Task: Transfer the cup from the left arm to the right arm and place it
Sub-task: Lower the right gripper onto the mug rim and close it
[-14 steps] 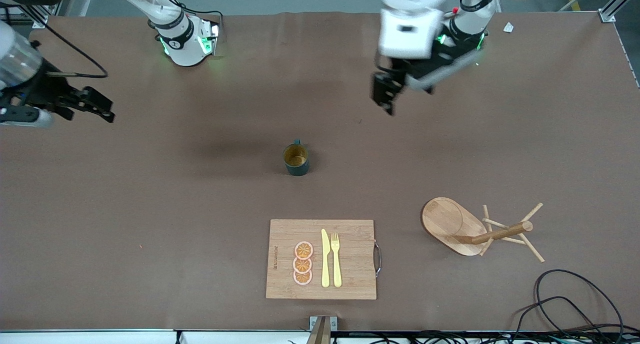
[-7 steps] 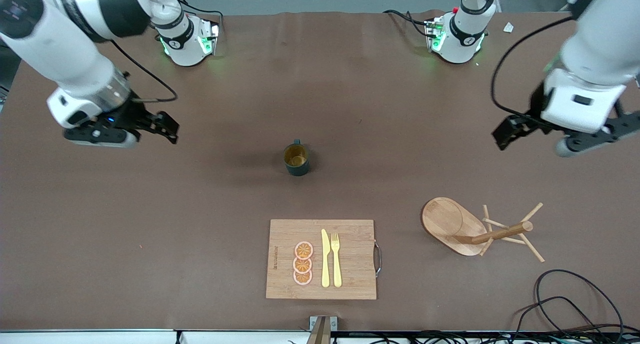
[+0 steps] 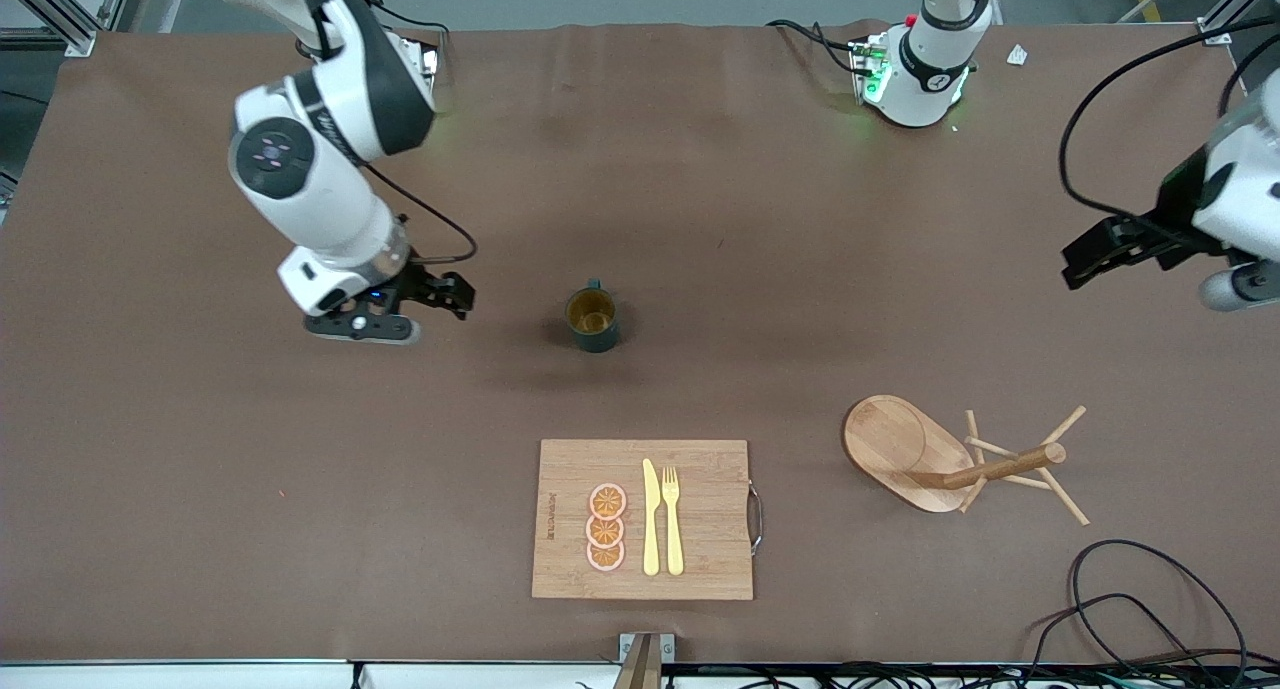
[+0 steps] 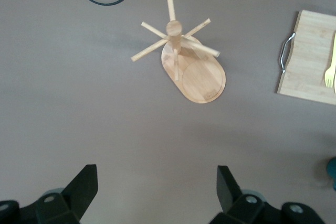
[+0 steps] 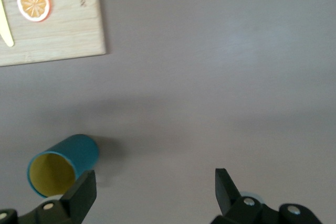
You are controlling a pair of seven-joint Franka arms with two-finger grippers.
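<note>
Both tools apart, empty: right tool beside cup; left tool high above bare table.

Dark teal cup with yellowish inside, upright, mouth open upward, small handle turned toward the arms' bases, standing alone mid-counter.

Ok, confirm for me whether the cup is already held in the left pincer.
No, the cup stands alone on the table, while the left pincer hangs open and empty over the left arm's end of it.
</note>
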